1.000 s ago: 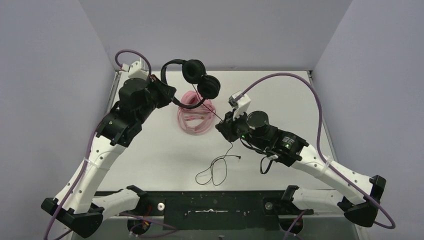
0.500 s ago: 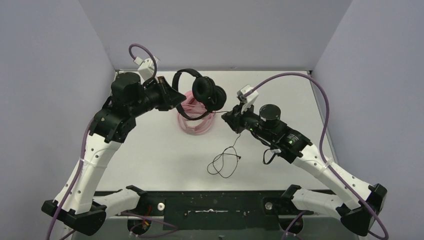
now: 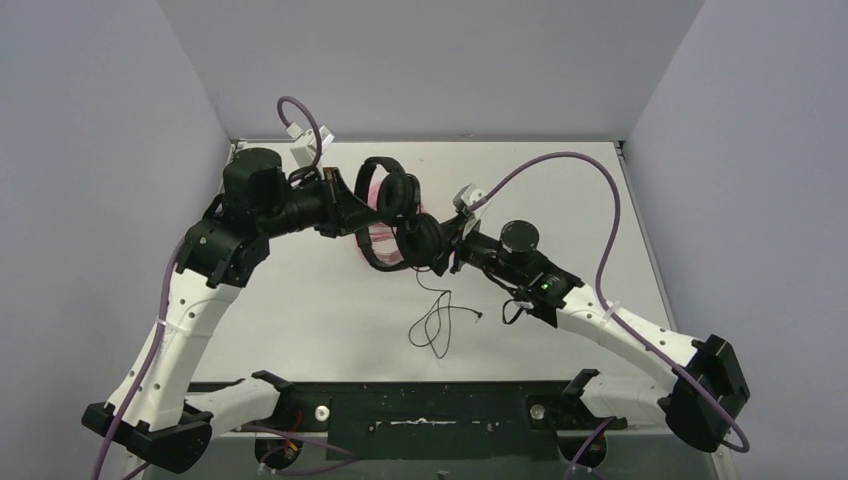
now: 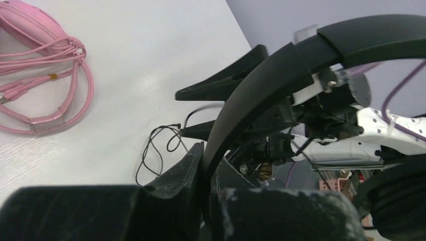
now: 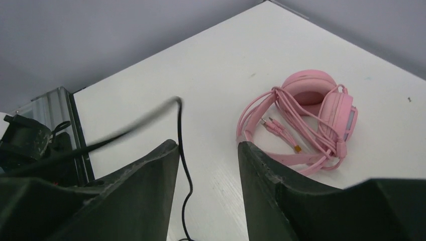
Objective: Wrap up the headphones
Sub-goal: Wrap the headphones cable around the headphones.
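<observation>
1. Since a second ago the left arm has brought the black headset [image 3: 400,195] (slim plastic band, two round padded cups) away from the far edge toward mid-desk. The right arm has closed in on it from the right side.
2. Left pincer [image 3: 345,205] is clamped on the headband. In its wrist view the band runs up out of the pinch between the two fingers [image 4: 183,168]. The headset is off the desk [image 3: 300,300], a flat white surface, and hangs above the pink headset [image 5: 321,108] (padded, over-ear).
3. Right pincer [image 3: 447,250] was pinched shut a second ago and its jaws now stand parted. In its wrist view the thin black cable [image 5: 181,130] drops through the gap and does not look squeezed. In the top view the tips sit just beside the lower earcup.
4. The pink headset lies on the desk toward the far edge, roughly midway between the left and right edges. Its pink cord is looped in a bundle around it. From above, the black headset hides most of it.
5. The slack end of the thin black cable rests in loose loops on the desk toward the near edge, apart from the pink bundle.
</observation>
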